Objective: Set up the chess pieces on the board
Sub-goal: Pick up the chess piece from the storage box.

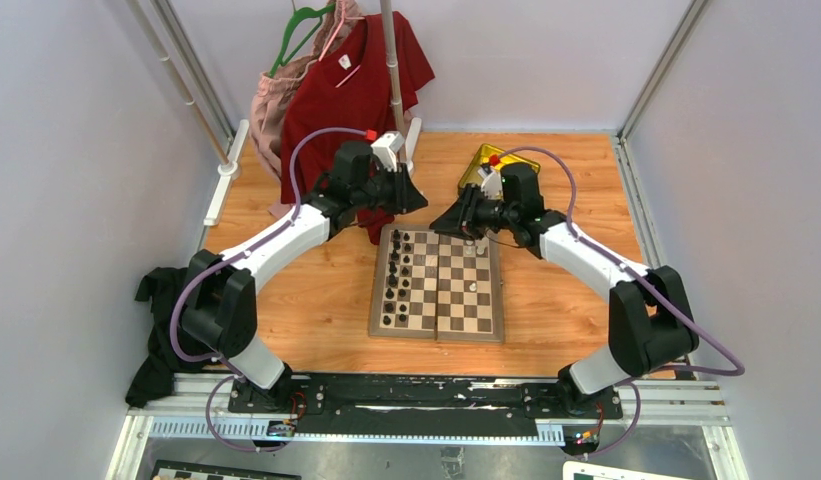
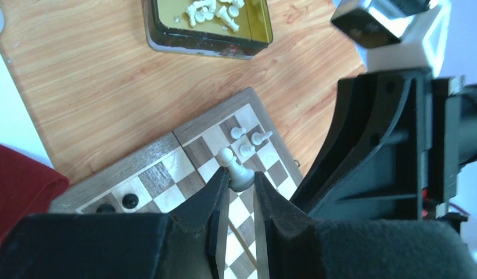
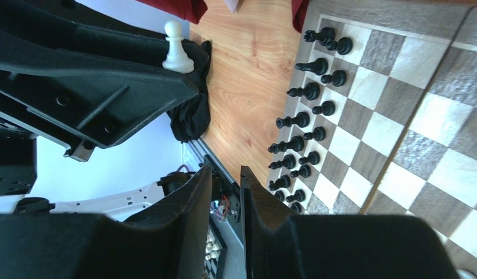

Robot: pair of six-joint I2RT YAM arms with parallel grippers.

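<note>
Left claw (image 2: 241, 181) narrow, clamped on base of white pawn (image 2: 236, 167), head sticking out past fingertips, held in air over board (image 1: 456, 310) near its 12 o'clock edge. Right claw (image 3: 224, 174) slightly parted, nothing between fingers, also above 12 o'clock edge, facing left claw tip to tip. Board flat at centre of desk (image 1: 316, 290). Black pieces (image 1: 396, 280) in two files along board's 9 o'clock side. Three placed white pieces (image 2: 247, 139) clustered on board squares, at 12 o'clock of pawn in left wrist view. Spare white pieces (image 2: 215, 11) heaped in gold tin (image 2: 201, 45), on desk at 12 o'clock of board, apart from it
</note>
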